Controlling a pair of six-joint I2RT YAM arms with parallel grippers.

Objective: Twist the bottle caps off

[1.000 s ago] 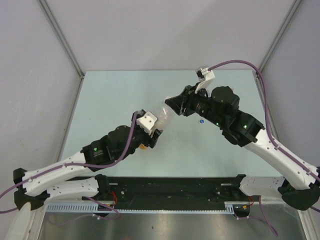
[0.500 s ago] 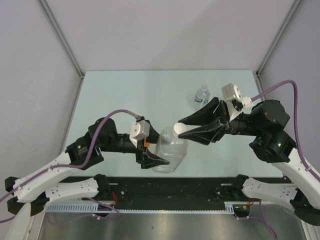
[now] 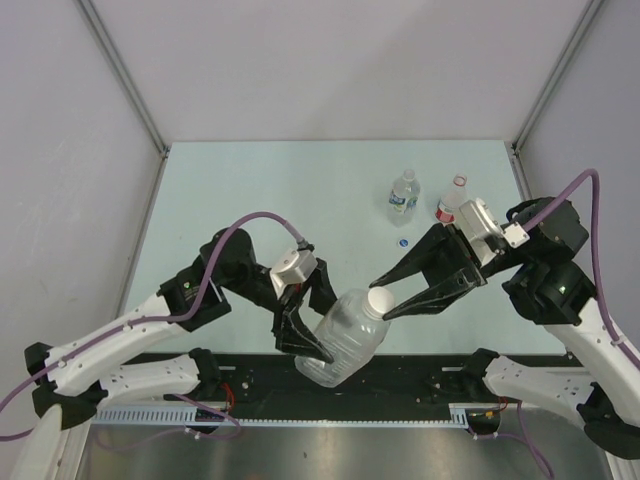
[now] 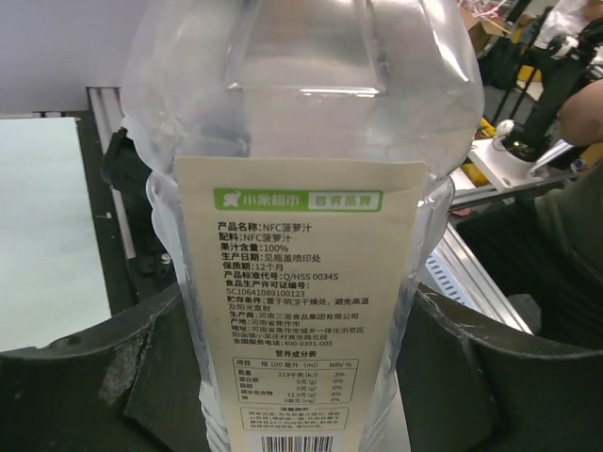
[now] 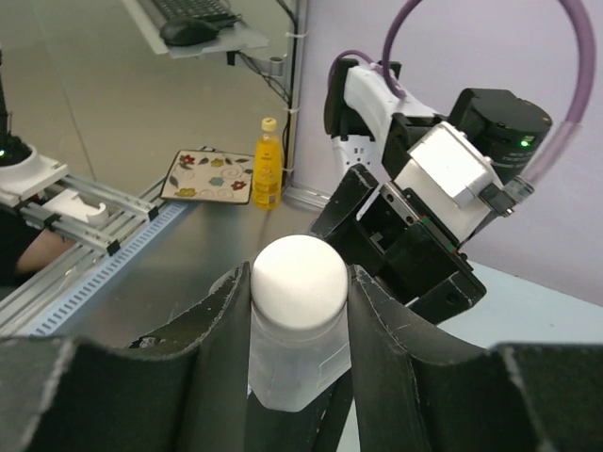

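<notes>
left fingers [image 4: 94,395] clamped the large bottle [image 3: 345,340], tilted over the bench's [image 3: 250,190] near edge. right fingers [image 5: 212,339] pinched its white cap [image 5: 301,273]. Step looked like loosening; next needed wrist rotation against a firm hold.

The label [image 4: 300,311] on the large bottle [image 4: 301,85] is showing Chinese print reading "NFC菠萝汁", "100%", "12个月" and "400-0391-005"

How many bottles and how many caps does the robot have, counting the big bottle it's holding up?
Bottles: 3, the big bottle, the blue-label bottle, the red-label bottle
Caps: 3, the white cap, the blue cap, the red cap
Total: 6
</notes>
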